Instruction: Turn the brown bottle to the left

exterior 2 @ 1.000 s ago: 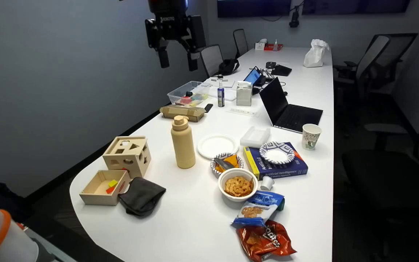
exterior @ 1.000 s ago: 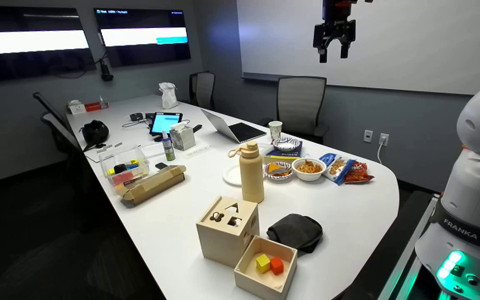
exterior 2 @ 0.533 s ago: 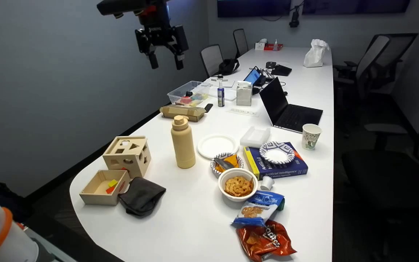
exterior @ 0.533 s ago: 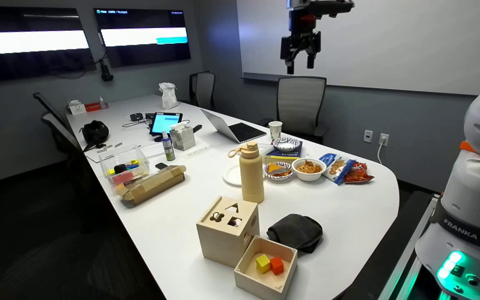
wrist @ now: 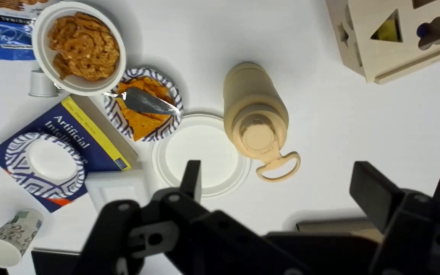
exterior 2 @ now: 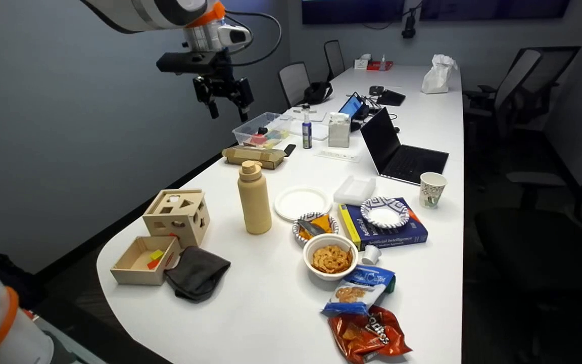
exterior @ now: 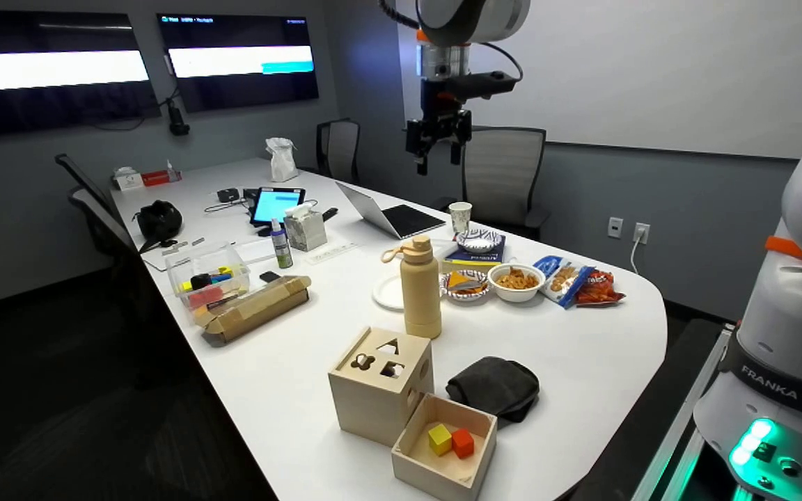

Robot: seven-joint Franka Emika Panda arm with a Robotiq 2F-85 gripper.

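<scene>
Fingers [wrist: 373, 194], black and blocky, gape wide, well apart from the smooth cylindrical bottle [exterior: 421, 292].

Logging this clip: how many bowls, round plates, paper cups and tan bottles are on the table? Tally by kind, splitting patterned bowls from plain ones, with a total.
Patterned bowls: 2
Plain white bowl: 1
White round plate: 1
Paper cup: 1
Tan bottle: 1
Total: 6

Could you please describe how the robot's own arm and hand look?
The arm is mostly white and rounded, with orange bands, a silver wrist section, dark looping cables and a black base band lettered FRANKA. The hand is black, with two blocky fingertips.
</scene>
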